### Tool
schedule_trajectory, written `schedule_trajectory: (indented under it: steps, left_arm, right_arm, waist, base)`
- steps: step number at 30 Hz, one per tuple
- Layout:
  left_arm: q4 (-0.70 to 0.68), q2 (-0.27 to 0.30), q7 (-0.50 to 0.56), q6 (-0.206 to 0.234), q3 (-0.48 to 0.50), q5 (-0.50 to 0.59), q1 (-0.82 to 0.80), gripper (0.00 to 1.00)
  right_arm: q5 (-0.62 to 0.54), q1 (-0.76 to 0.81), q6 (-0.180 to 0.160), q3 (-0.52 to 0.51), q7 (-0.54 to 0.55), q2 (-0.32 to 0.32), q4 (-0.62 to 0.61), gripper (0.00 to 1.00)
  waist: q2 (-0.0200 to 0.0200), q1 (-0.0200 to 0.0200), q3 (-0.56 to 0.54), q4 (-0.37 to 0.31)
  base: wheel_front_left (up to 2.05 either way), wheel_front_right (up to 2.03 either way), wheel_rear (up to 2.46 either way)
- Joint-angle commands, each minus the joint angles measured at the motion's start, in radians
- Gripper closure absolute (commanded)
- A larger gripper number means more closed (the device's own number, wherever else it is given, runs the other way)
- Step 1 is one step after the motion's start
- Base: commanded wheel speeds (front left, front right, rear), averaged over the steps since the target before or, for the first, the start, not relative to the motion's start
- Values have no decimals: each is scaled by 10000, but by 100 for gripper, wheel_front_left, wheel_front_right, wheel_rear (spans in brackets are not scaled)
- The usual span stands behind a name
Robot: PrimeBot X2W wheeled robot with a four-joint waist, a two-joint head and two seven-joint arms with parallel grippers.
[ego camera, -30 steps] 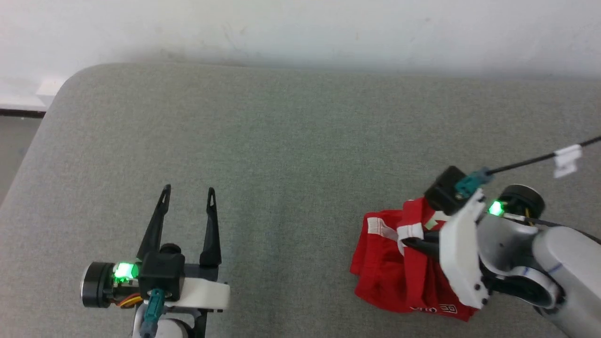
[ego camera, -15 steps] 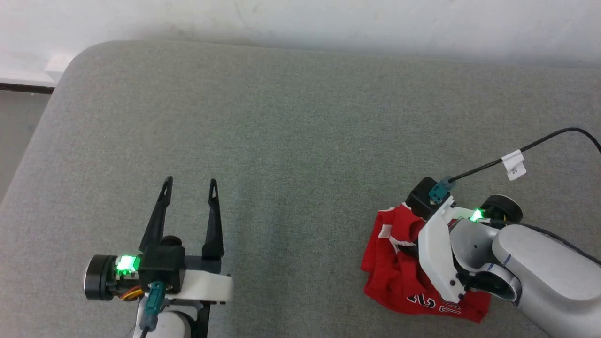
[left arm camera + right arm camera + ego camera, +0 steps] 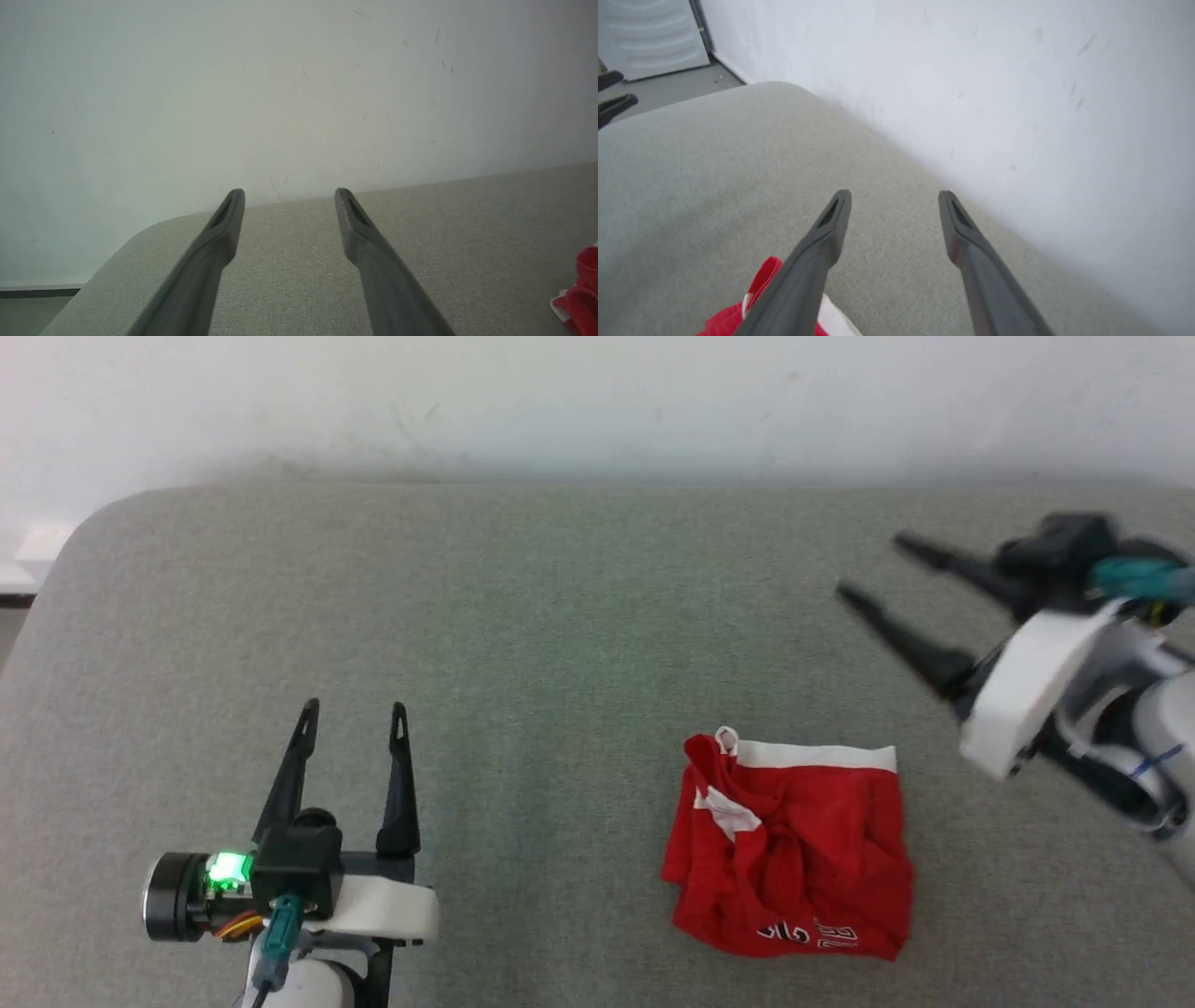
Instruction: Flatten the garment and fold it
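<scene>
The garment (image 3: pixel 794 845), red shorts with a white stripe along the far edge and white lettering near the front, lies crumpled in a rough square on the grey cushioned surface (image 3: pixel 560 644). A red edge of the garment (image 3: pixel 579 294) shows at the left wrist view's lower right, and the garment (image 3: pixel 756 298) peeks from under my right fingers (image 3: pixel 817 252). My right gripper (image 3: pixel 868 565) hangs open above and to the right of the garment, holding nothing. My left gripper (image 3: pixel 353 711) stands open and empty, well to the garment's left.
A white wall (image 3: pixel 597 401) runs along the far edge of the surface. The surface's rounded left corner (image 3: pixel 84 532) drops to a floor strip. In the right wrist view a pale cabinet (image 3: pixel 649 32) stands on the floor beyond the corner.
My right gripper has opened, let go of the garment and risen away to the upper right. The garment now lies free on the surface. The head camera has shifted.
</scene>
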Motion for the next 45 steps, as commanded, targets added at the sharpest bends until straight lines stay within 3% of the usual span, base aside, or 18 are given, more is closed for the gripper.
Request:
schedule_trajectory:
  steps: [1, 7, 14, 22, 27, 32, 36, 40, 45]
  left_arm:
    - [29, 69, -47, -59, 56, -8, 97, 0]
    - [26, 56, -47, -153, 204, -6, 58, 0]
    - [-140, 8, -47, -206, 361, -1, 100, 0]
    - [-204, -42, -47, -256, 490, 27, 365, 0]
    - [-222, -81, -47, -258, 561, 52, 488, 0]
    - [-247, -104, -47, -293, 587, 84, 473, 0]
    - [-236, -185, -47, -310, 549, 105, 393, 0]
    - [-260, -253, -47, -337, 527, 97, 363, 0]
    - [-264, -315, -47, -395, 493, 103, 296, 0]
  right_arm:
    - [-224, 129, -9, -340, -369, 94, 56, 0]
    - [-2410, 1515, -9, -3398, -2777, 1297, 875, 0]
    - [-4793, 3778, -9, -6619, -3798, 3453, 534, 0]
    - [-6148, 6212, -9, -8373, -3887, 5565, -863, 0]
    - [-6283, 6792, -9, -8951, -3889, 6118, -1621, 0]
    - [-6289, 5899, -9, -9177, -3890, 5855, -2210, 0]
    - [-5966, 4918, -9, -8482, -3118, 4843, -1962, 0]
    - [-5057, 4043, -9, -7102, -778, 3512, -1388, 0]
    - [-3044, 3213, -9, -5183, 2520, 1775, -768, 0]
  waist:
    - [0, 1, -212, -315]
    - [0, 1, -351, -623]
    - [0, 1, -463, -687]
    - [0, 1, -590, -565]
    - [0, 1, -588, -529]
    - [0, 1, -533, -563]
    - [0, 1, -497, -542]
    - [0, 1, -424, -484]
    - [0, 1, -264, -338]
  base:
    - [0, 0, 0]
    - [0, 0, 0]
    - [0, 0, 0]
    - [0, 0, 0]
    - [0, 0, 0]
    - [0, 0, 0]
    - [0, 0, 0]
    - [0, 0, 0]
    - [0, 0, 0]
